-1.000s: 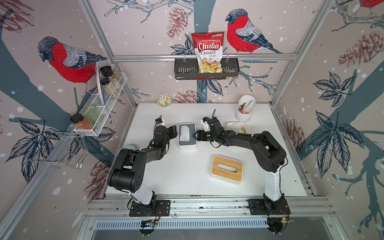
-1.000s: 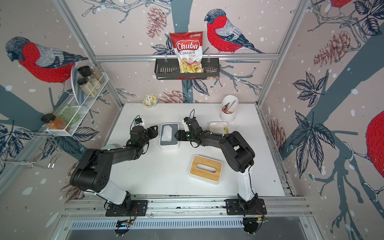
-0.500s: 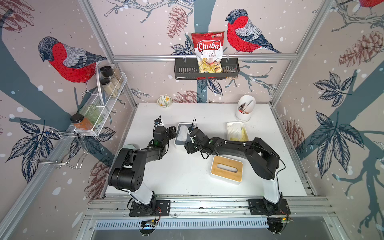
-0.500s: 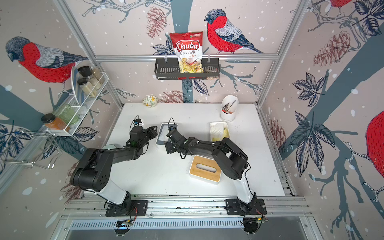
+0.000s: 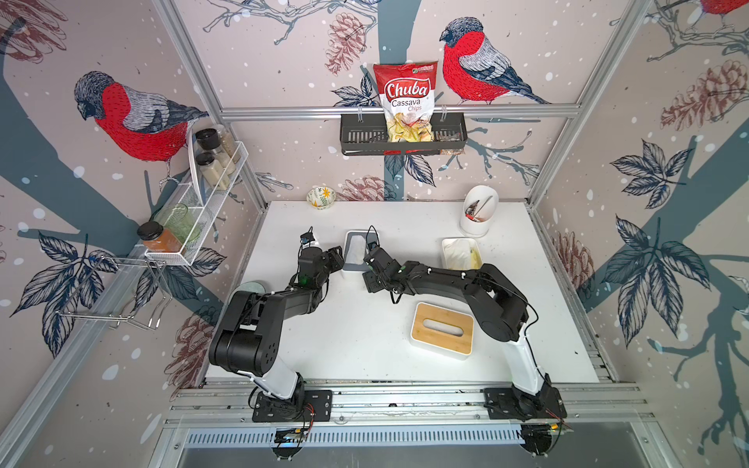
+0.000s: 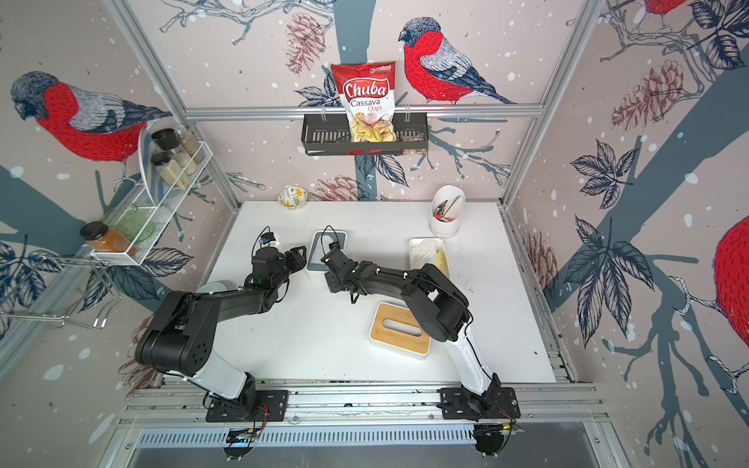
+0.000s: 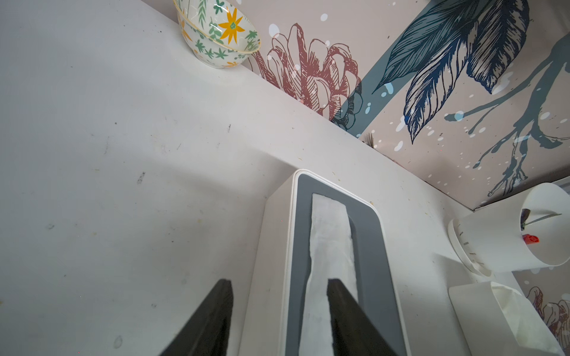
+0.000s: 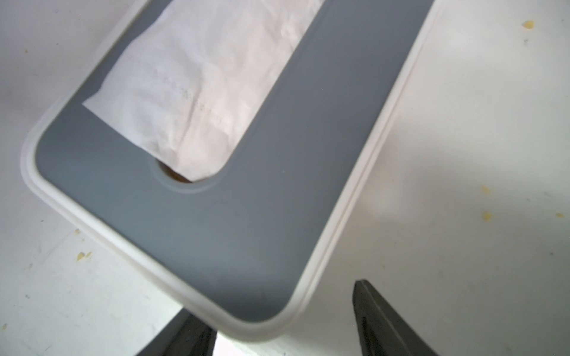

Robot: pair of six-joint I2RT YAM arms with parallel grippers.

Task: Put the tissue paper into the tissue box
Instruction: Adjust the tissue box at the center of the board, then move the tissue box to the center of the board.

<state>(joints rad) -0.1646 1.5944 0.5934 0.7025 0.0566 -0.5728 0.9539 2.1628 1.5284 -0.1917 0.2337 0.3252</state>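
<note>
Tissue paper (image 7: 330,240): a white folded strip lies lengthwise in the long opening in the grey top of the tissue box (image 7: 273,246). In the right wrist view one corner laps onto the grey surface beside that opening.
Tissue box: white-walled and upright on the tabletop (image 5: 364,348), set toward the back and about midway across in both top views.
Left pincer (image 7: 279,286): jaws parted, nothing clamped. One finger (image 7: 216,317) hangs outside the box's long wall, above the tabletop, and its partner hangs over the tissue paper. Whether either touches the box cannot be told.
Right pincer (image 8: 277,308): jaws spread wide and empty, aimed at the box's near end. One rounded corner of the box shows between the two fingers.
Bamboo-topped box (image 5: 441,329): white-walled with an oval slot, standing on the tabletop beside the elbow of the right arm (image 5: 498,308), well apart from the tissue box.
White tray (image 5: 462,253): on the tabletop to the box's right, partly behind the right arm. It holds something pale and crumpled, its nature unclear.
Utensil holder (image 5: 478,212): white, near the back right corner, with tools poking from it.
Flowered bowl (image 5: 321,197): against the back wall, behind the box and to its left.
Chips bag (image 5: 407,105): red and white, standing in a black rack (image 5: 360,137) fixed to the back wall.
</note>
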